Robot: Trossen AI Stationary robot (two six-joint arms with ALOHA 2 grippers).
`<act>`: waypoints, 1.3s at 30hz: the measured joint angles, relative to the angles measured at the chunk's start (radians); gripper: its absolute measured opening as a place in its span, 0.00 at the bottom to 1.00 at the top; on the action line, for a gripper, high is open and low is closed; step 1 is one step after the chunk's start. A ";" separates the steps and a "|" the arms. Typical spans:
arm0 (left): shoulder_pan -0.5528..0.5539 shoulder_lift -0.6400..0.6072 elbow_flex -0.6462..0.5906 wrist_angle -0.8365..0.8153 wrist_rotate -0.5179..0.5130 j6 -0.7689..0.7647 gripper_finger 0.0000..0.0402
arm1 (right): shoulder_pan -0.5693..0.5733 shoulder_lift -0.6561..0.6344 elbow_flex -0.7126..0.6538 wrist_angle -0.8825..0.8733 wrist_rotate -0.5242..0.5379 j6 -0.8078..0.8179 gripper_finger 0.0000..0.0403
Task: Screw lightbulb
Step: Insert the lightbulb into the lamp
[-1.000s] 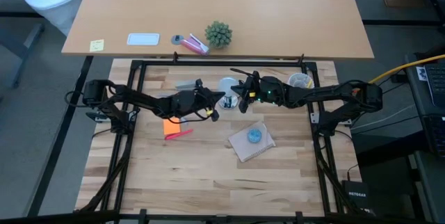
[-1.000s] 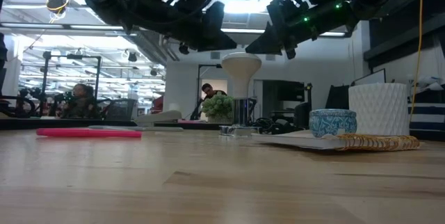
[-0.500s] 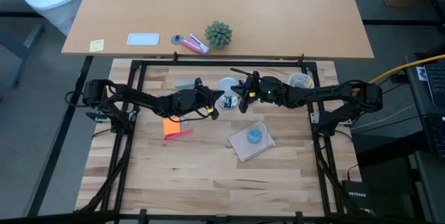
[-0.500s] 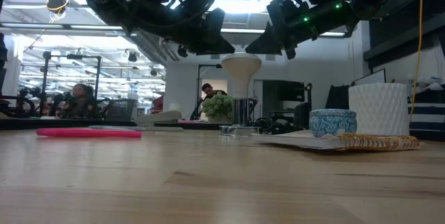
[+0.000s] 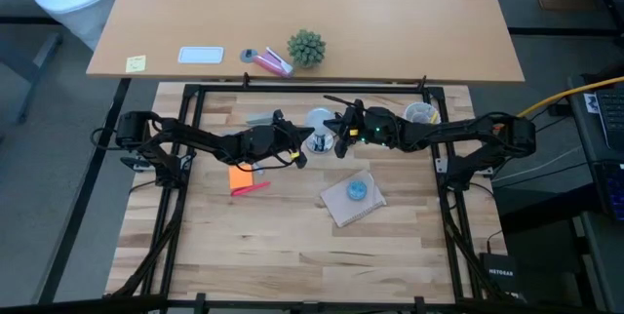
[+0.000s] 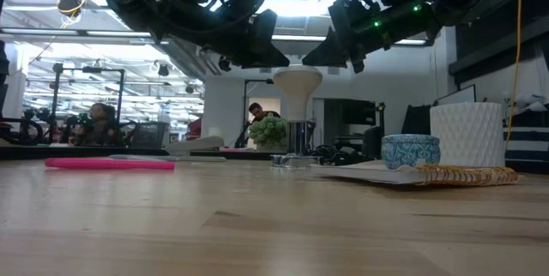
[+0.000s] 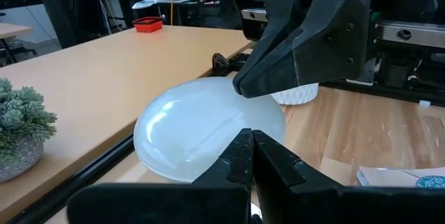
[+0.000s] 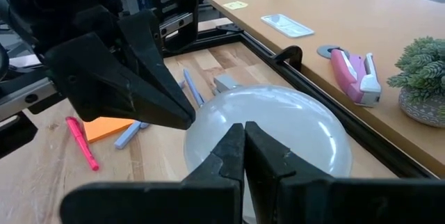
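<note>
The lightbulb, a frosted white globe, stands upright with its base down in a metal socket at the far middle of the table. It also shows in the high view and fills both wrist views. My left gripper is shut, with its tip at the bulb's top from the left. My right gripper is shut, with its tip at the bulb's top from the right. The two tips face each other over the globe. My left gripper's shut fingertips sit right at the top of the bulb's globe, slanting down from the table's left; I cannot tell whether they touch it. My right gripper's shut fingertips sit at the globe's top, slanting down from the right; I cannot tell whether they touch.
A small blue round pot sits on a brown pad near the middle. A white textured cup stands at the far right. A pink pen and an orange note lie to the left. A black frame rail runs along the far edge.
My left gripper has turned a little about its wrist next to the bulb's top, staying shut. The bulb and my right gripper have kept still.
</note>
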 joint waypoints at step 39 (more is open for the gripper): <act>0.000 0.000 0.000 -0.002 0.000 0.000 0.00 | 0.000 -0.002 0.002 0.021 0.166 -0.169 0.03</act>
